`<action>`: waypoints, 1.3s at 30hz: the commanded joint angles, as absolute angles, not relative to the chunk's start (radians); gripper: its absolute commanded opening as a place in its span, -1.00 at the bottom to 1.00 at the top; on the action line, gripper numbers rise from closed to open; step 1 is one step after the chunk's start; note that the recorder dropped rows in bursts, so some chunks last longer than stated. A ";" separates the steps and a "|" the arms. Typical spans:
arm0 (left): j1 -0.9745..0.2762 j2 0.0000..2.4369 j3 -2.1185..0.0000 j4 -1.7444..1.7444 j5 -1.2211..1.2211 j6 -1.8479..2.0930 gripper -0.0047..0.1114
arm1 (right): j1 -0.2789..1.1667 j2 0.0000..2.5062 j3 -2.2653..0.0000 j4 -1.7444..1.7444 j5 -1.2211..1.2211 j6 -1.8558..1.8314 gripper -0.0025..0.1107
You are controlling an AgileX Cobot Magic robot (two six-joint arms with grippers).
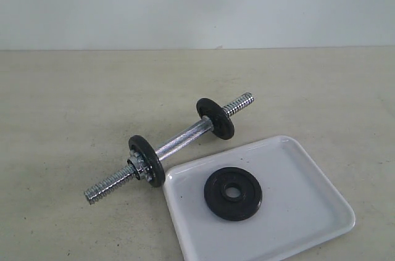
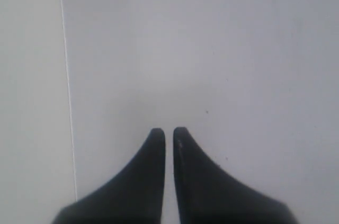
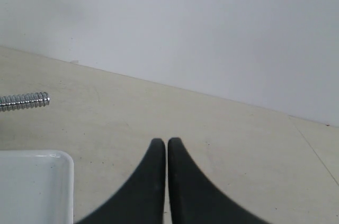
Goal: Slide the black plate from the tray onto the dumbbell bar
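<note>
The left jaws and the right jaws are seen drawn together, nothing held. The left jaws are pictured before a blank pale surface, the right jaws over the worktop (image 3: pixel 222 144), near a corner of the white tray (image 3: pixel 32 187). The black plate (image 1: pixel 233 193) is shown lying flat on that tray, at 5 o'clock from the dumbbell bar (image 1: pixel 182 139), on which two other black discs (image 1: pixel 146 161) are carried.

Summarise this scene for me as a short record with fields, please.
black plate: flat on the tray, centre hole up, untouched
tray: white, on the table beside the dumbbell bar
dumbbell bar: lying on the table, two other discs on it
left gripper: shut, empty
right gripper: shut, empty
</note>
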State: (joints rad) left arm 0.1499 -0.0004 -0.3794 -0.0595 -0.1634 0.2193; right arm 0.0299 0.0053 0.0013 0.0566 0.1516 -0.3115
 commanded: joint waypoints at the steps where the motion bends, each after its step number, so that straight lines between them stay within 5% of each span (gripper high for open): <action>1: 0.142 0.000 -0.384 -0.063 -0.330 0.091 -0.84 | 0.033 0.000 0.000 0.055 0.139 -0.313 -0.96; 13: 0.142 0.000 -0.384 0.000 -0.451 -0.796 -0.84 | 0.033 0.000 0.000 0.055 0.139 -0.313 -0.96; 18: 0.142 0.000 -0.387 0.266 -0.746 -0.876 -0.84 | 0.033 0.000 0.000 0.055 0.139 -0.313 -0.96; 22: 0.142 0.000 -0.462 0.328 -0.679 -1.036 -0.84 | 0.033 0.000 0.000 0.055 0.139 -0.313 -0.96; 33: 0.142 0.272 -0.766 1.612 -0.524 -1.907 -0.84 | 0.033 0.000 0.000 0.055 0.141 -0.313 -0.96; 39: 0.142 0.389 -0.734 1.744 -0.603 -2.027 -0.84 | 0.033 0.000 0.000 0.055 0.141 -0.313 -0.96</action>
